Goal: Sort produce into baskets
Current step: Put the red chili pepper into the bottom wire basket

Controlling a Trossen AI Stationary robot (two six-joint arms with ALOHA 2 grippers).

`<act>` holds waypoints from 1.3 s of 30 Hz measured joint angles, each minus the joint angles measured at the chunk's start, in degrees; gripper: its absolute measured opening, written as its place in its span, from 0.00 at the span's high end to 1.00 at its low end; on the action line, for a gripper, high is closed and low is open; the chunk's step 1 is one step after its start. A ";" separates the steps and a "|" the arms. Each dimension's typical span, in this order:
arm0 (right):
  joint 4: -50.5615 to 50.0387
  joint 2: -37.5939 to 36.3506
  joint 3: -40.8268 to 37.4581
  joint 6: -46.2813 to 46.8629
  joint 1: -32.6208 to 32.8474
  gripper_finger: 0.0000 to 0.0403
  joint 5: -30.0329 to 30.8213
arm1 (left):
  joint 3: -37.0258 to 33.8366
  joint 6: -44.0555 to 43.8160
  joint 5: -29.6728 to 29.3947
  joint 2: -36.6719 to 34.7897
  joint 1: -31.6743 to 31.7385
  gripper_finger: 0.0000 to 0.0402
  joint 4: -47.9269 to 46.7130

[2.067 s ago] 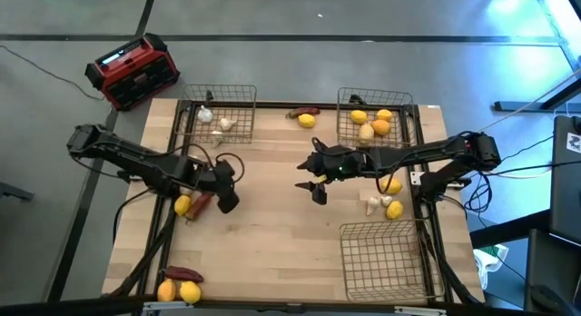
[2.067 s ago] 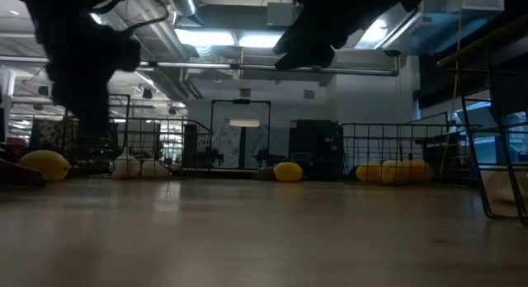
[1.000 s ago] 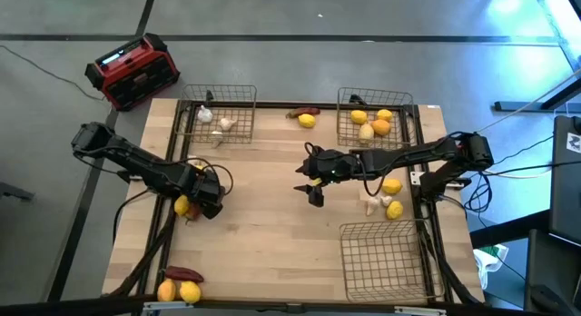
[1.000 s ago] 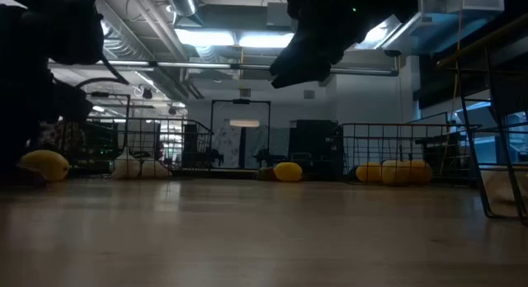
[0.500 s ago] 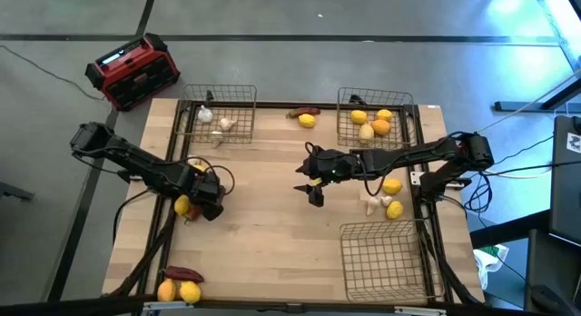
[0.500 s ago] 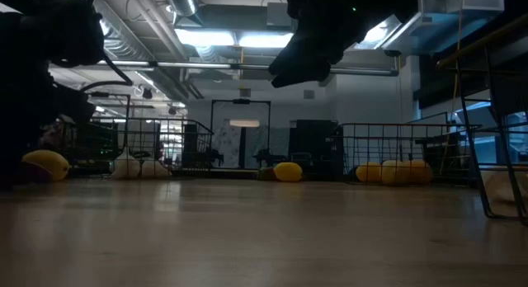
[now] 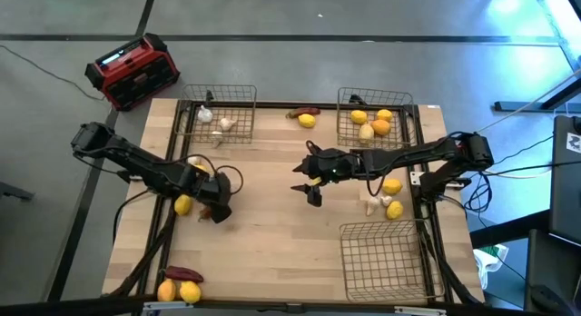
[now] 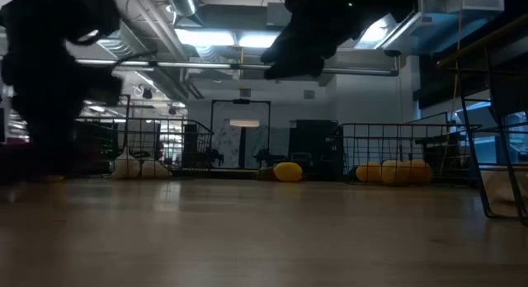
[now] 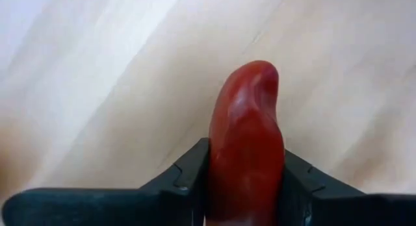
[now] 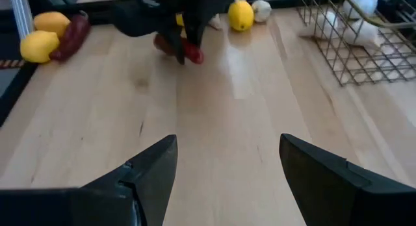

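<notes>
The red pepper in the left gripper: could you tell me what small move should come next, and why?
Probably a short lift straight up. The left gripper is shut on the red pepper, which sticks out past its fingers low over the wooden table, with a yellow fruit close beside it. Raising it first should clear that fruit before carrying it toward a basket. The right gripper waits open mid-table.

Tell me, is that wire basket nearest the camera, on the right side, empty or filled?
Empty. In the high view the near-right basket shows only bare wood through its mesh, while the far-right basket holds yellow and orange fruits.
</notes>
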 joint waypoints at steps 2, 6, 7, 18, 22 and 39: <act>0.45 0.39 -0.02 0.16 0.00 0.33 -0.69 | 0.40 2.38 -1.93 0.00 0.03 0.73 3.02; 3.33 2.62 0.02 0.91 0.00 0.33 -1.19 | 0.70 7.21 -7.55 -0.03 0.01 0.72 12.65; 4.49 3.52 0.02 1.42 0.00 0.33 -1.74 | 0.72 8.55 -8.99 -0.01 0.01 0.71 15.23; 13.18 11.84 -0.02 7.65 0.02 0.33 -9.67 | 0.74 19.96 -20.56 -0.03 0.03 0.71 38.23; 18.56 13.61 0.00 7.73 0.11 0.33 -10.11 | 0.74 21.82 -22.85 -0.03 0.03 0.70 42.47; 39.59 18.42 0.00 9.34 2.23 0.33 -2.29 | 0.67 29.75 -24.97 6.75 0.03 0.70 67.93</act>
